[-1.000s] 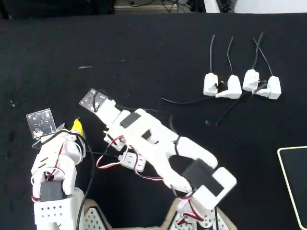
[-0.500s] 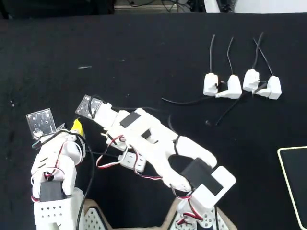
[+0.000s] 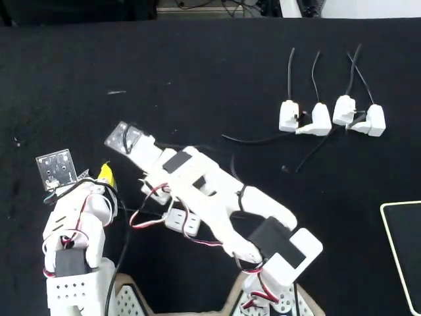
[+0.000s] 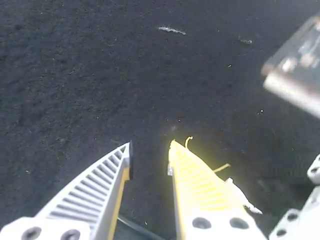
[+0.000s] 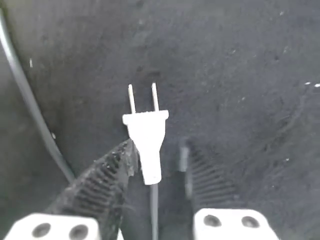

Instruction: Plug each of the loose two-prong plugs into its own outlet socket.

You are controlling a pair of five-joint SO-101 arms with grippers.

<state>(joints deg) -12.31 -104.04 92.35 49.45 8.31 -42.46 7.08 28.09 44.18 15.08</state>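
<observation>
Currently the right gripper (image 5: 157, 146) is unclenched w/ a white two-prong plug (image 5: 146, 131) lying between its fingers. The dark finger (image 5: 107, 175) touches the plug's side and the other stands just apart, so nothing is grasped. Prongs point away from the gripper; the plug's thin cord runs back under it. A gray cable (image 5: 37, 122) lies beside it on the black table (image 5: 240, 60), w/ open cloth beyond the prongs.

From above, the right arm (image 3: 210, 191) stretches diagonally over the near-centre and the left arm (image 3: 79, 217) stands at the near left. The left gripper (image 4: 150, 145) is released too, its white and yellow fingers (image 4: 200, 185) spread over black cloth.

A row of four white outlet sockets (image 3: 319, 120) w/ black cords sits toward the far right, well apart from both arms, w/ wide open cloth btwn. A dark pad (image 3: 402, 243) w/ pale rim is cut off by the right edge.
</observation>
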